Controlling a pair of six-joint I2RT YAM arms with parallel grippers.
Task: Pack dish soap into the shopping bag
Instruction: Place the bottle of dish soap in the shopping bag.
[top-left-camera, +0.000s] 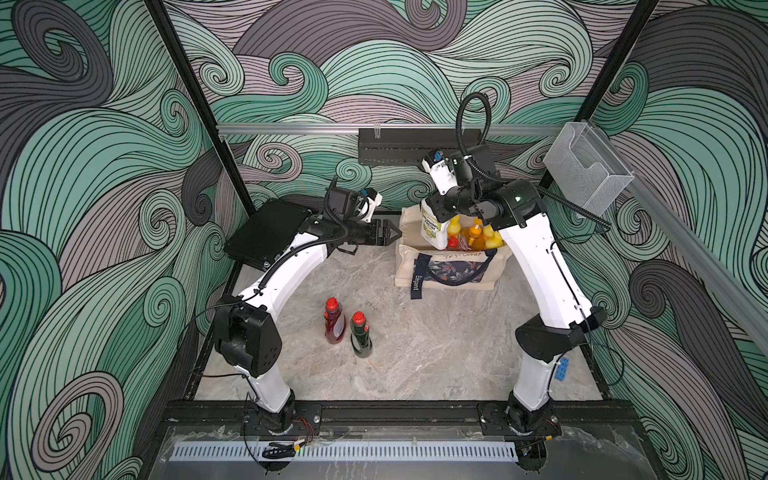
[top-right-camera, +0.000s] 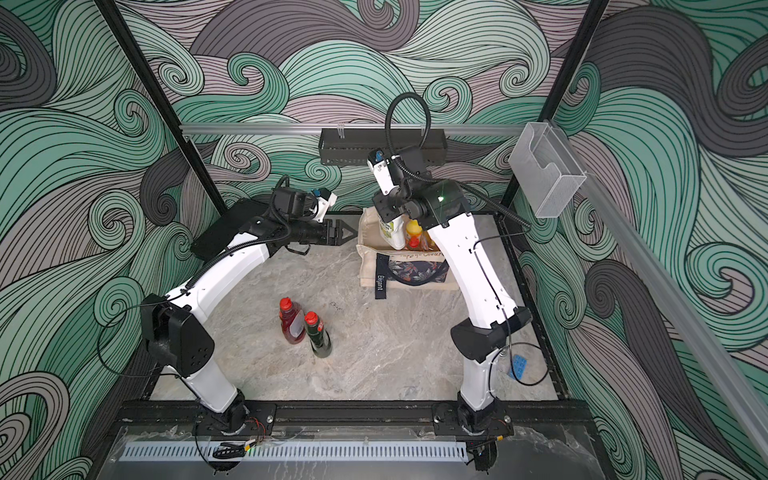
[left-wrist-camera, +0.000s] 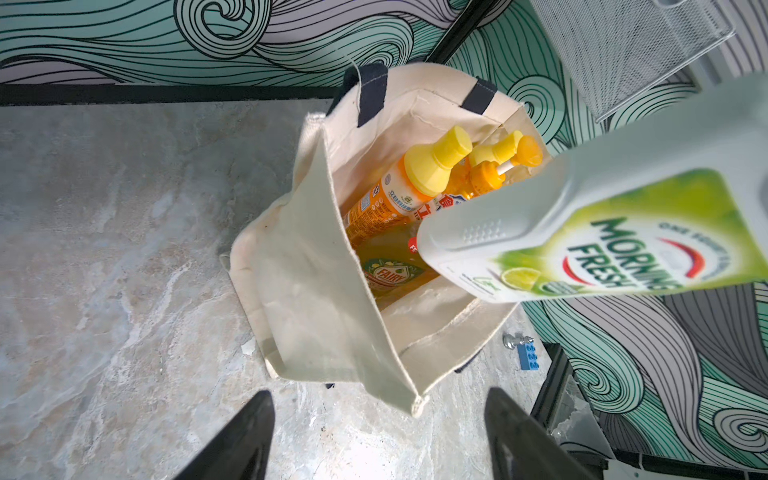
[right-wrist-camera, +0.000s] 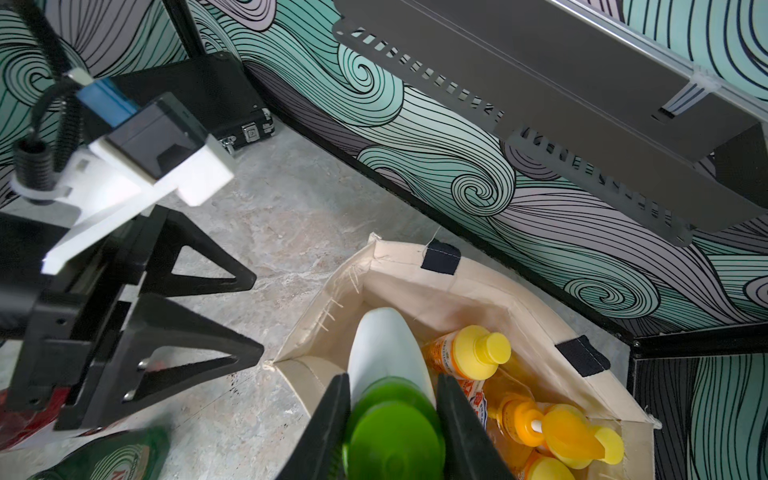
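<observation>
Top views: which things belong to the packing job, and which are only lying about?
Job: shopping bag, white bottle, orange bottles inside the bag, red bottle, dark-green bottle.
Lying about: black hard case, blue brick, clear wall holder.

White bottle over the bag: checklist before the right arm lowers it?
1. Right gripper shut on white bottle: ok.
2. Bottle hanging over the shopping bag mouth: ok.
3. Bag mouth open: ok.
4. Free space below the bottle, beside the orange bottles: cannot tell.
5. Left gripper open and holding nothing: ok.
6. Left gripper clear of the bag's corner: cannot tell.
</observation>
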